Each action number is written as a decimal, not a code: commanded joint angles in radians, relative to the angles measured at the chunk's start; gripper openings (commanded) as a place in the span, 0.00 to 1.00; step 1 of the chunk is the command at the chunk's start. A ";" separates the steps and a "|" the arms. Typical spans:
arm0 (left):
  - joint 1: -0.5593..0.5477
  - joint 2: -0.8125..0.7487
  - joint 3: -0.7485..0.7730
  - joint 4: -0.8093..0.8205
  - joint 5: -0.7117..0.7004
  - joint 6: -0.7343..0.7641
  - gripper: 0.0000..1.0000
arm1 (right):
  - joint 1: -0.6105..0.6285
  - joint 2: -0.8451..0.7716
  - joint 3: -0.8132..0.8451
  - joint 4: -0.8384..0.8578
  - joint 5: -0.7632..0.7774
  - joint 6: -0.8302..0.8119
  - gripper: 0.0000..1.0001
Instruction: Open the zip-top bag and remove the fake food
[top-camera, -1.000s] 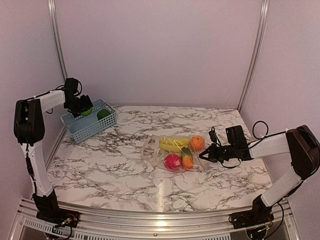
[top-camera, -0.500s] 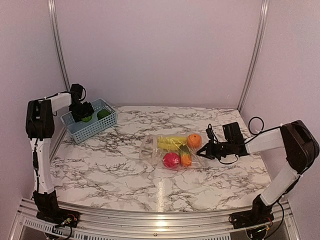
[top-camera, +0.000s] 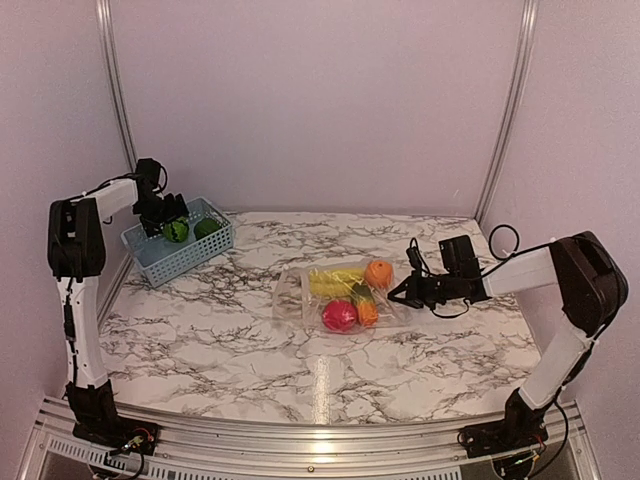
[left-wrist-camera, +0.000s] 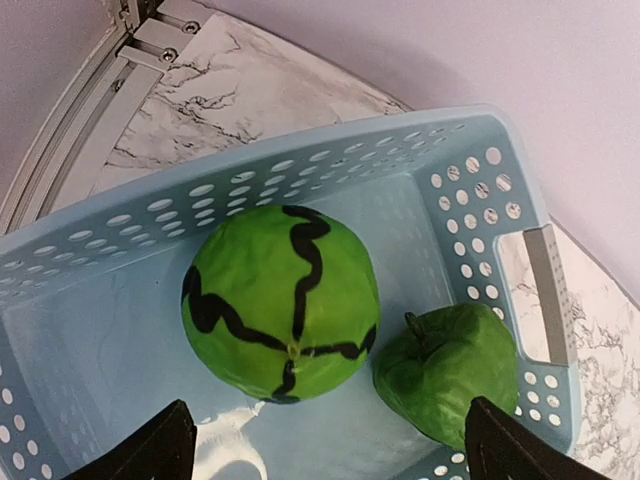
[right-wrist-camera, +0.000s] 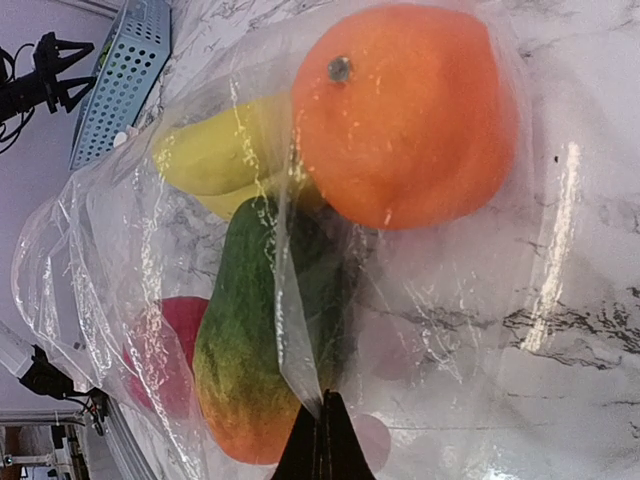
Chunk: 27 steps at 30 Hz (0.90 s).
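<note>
Left gripper (left-wrist-camera: 330, 450) spread wide, holding nothing. Green black-striped plastic ball (left-wrist-camera: 282, 300) just ahead between tips, in pale blue perforated plastic basket (left-wrist-camera: 470, 190). Right gripper (right-wrist-camera: 322, 440) pinched tight on clear crinkly plastic zip-top bag (right-wrist-camera: 440, 300). Glossy plastic fake food (right-wrist-camera: 405, 115) inside bag, just ahead of tips.

Thin clear film of zip-top bag (right-wrist-camera: 95, 235): soft plastic, crinkly, glossy w/ glints. fake food (right-wrist-camera: 400, 120) inside: smooth plastic, low sheen. basket (left-wrist-camera: 480, 190), 10 o'clock on table (top-camera: 200, 330): pale-blue perforated plastic, satin. green ball (left-wrist-camera: 280, 300) in it: glossy plastic, black lines. Table: marble-look, polished, reflective. rail (top-camera: 310, 445) at 6 o'clock: brushed metal.
</note>
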 joint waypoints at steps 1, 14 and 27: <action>-0.007 -0.169 -0.067 0.026 0.075 0.033 0.95 | -0.009 0.010 0.038 0.012 -0.018 -0.018 0.00; -0.138 -0.466 -0.460 0.142 0.359 0.072 0.64 | -0.008 0.036 0.055 0.012 -0.049 -0.041 0.00; -0.494 -0.550 -0.855 0.475 0.476 -0.180 0.45 | -0.001 0.027 0.033 -0.007 -0.063 -0.059 0.00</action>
